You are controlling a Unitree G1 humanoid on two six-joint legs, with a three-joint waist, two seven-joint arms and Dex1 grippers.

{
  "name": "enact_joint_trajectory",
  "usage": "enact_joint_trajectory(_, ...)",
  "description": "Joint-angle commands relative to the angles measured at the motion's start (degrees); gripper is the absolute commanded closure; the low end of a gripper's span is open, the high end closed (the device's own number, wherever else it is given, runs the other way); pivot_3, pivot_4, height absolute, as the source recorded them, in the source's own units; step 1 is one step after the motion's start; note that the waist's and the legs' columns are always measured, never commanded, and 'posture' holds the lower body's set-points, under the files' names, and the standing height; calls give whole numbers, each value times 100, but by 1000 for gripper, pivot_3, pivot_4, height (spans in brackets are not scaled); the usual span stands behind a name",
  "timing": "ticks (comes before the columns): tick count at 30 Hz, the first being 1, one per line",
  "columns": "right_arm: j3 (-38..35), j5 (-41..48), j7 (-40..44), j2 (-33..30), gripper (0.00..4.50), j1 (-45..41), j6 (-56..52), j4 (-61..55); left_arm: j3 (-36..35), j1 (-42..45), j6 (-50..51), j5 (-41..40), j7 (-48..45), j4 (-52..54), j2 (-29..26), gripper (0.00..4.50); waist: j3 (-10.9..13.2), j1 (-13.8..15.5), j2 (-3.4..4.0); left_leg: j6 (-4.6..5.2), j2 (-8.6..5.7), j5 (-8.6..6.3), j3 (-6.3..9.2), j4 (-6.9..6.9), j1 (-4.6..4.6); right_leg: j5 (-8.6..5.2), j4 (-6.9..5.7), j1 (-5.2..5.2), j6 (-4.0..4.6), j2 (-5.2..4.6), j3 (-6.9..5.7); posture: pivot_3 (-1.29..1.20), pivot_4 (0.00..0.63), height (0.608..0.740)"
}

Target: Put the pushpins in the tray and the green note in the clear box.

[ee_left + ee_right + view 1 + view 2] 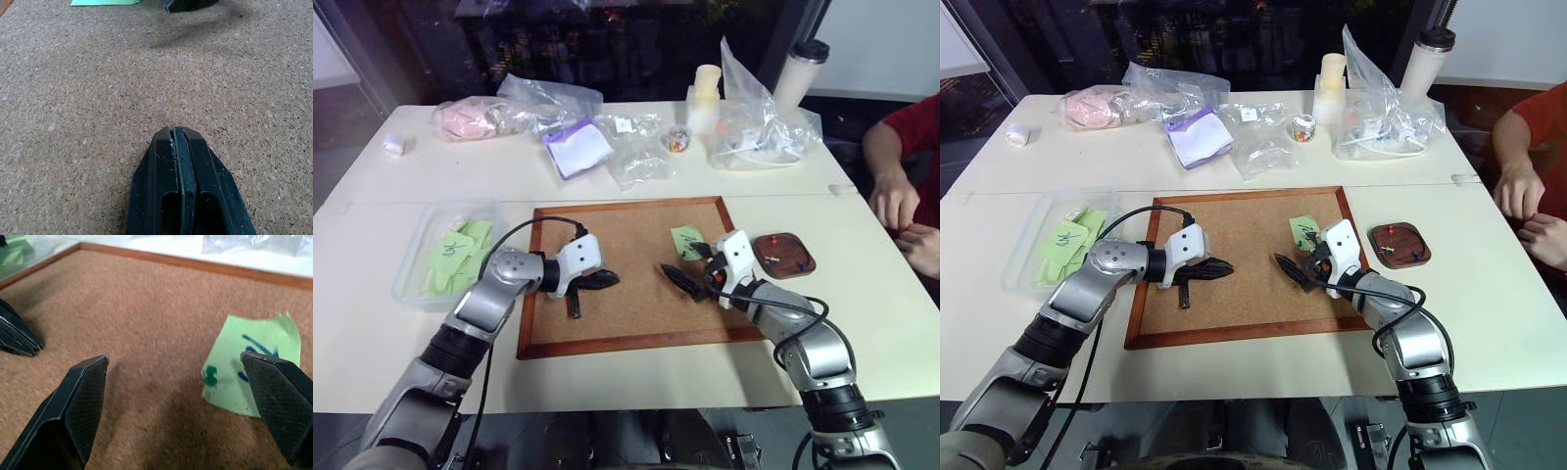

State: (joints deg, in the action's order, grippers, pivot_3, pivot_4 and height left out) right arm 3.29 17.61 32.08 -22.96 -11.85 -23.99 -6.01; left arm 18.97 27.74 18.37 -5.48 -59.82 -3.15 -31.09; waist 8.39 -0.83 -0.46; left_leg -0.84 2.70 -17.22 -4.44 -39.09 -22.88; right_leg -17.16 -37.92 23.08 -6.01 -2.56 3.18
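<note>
On the cork board [626,284], the left gripper [603,281] hovered with its jaws pressed shut on nothing. The right gripper [181,396] stood with jaws wide apart beside the green note [254,364], which a green pin [211,375] fixed to the board. Pushpins [773,257] lay in the tray [800,266] on the bench [636,367]; the clear box [416,279] held other green notes.

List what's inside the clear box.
The clear box holds several pale green sticky notes, the top one with a dark scribble. How many lie in the pile can't be counted, since they overlap.
</note>
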Motion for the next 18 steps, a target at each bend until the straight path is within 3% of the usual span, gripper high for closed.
enact_joint_trajectory(1,109,-149,87,53,437,-153,109,276,310,-213,173,251,-76,-238,-55,4500,0,0,0,0,0,0,0,0,0,0,0,0,0,0,0,0,150,734)
enact_joint_trajectory(3,193,-268,89,70,908,-192,129,476,311,-210,166,257,-73,-244,-56,4500,-2,-2,-2,0,0,0,0,0,2,0,0,-2,0,1,0,0,150,734)
enact_joint_trajectory(10,342,-602,69,152,4426,-292,249,904,298,-212,174,273,-59,-252,-55,4500,-20,-18,-28,6,1,-4,-1,12,50,-6,8,-47,8,1,-1,0,150,734)
enact_joint_trajectory(18,253,-773,77,147,4475,-219,436,795,247,-221,155,267,-58,-276,-88,4500,-35,-23,-49,6,4,-4,4,13,55,-7,7,-51,11,1,-2,0,150,734)
